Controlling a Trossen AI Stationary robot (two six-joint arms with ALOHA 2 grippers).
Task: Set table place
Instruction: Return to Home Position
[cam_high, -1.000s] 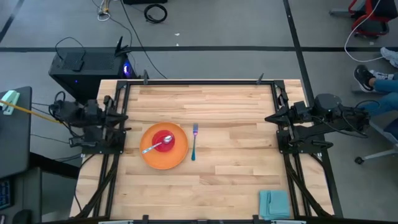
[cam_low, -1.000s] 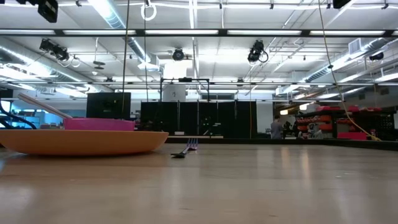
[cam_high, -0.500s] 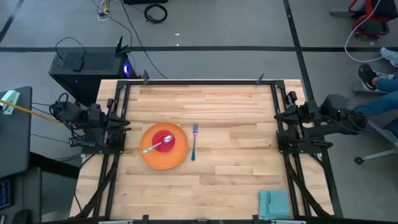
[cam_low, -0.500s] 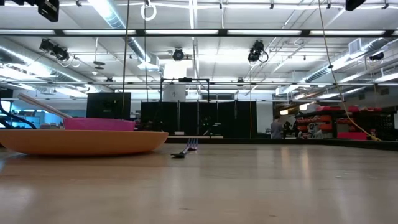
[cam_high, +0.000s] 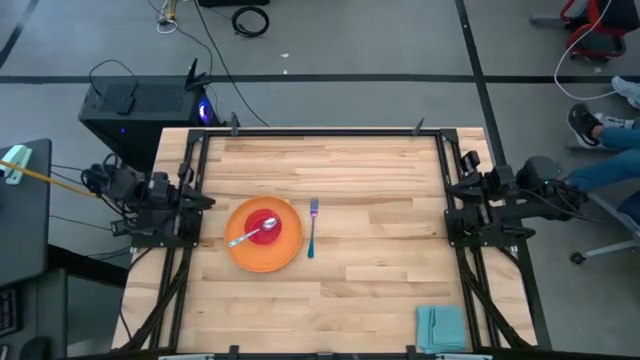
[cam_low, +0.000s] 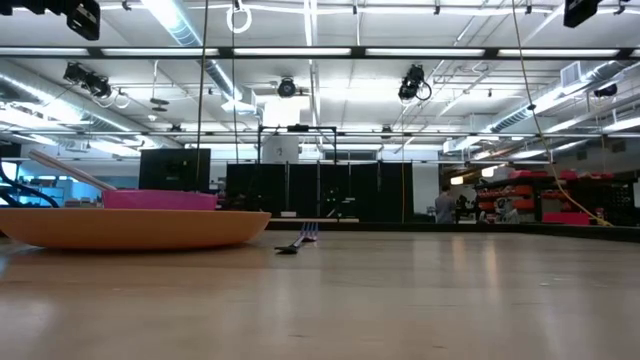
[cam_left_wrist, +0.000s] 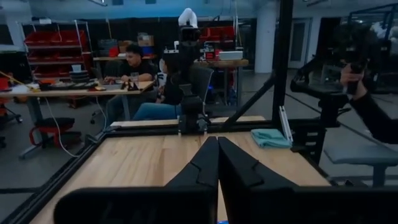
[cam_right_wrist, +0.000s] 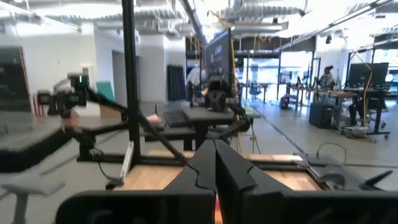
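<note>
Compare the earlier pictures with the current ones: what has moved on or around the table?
The right gripper has drawn back slightly toward its side rail, shut and empty. The left gripper, also shut, barely shifted. Nothing was grasped or released. The orange plate, pink bowl with spoon, fork and teal napkin stayed put.

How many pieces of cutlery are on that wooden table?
2. A silver metal spoon rests in the small pink-red bowl on the round orange plate; a blue-handled fork lies on the wooden table just beside the plate. None looks hidden.
</note>
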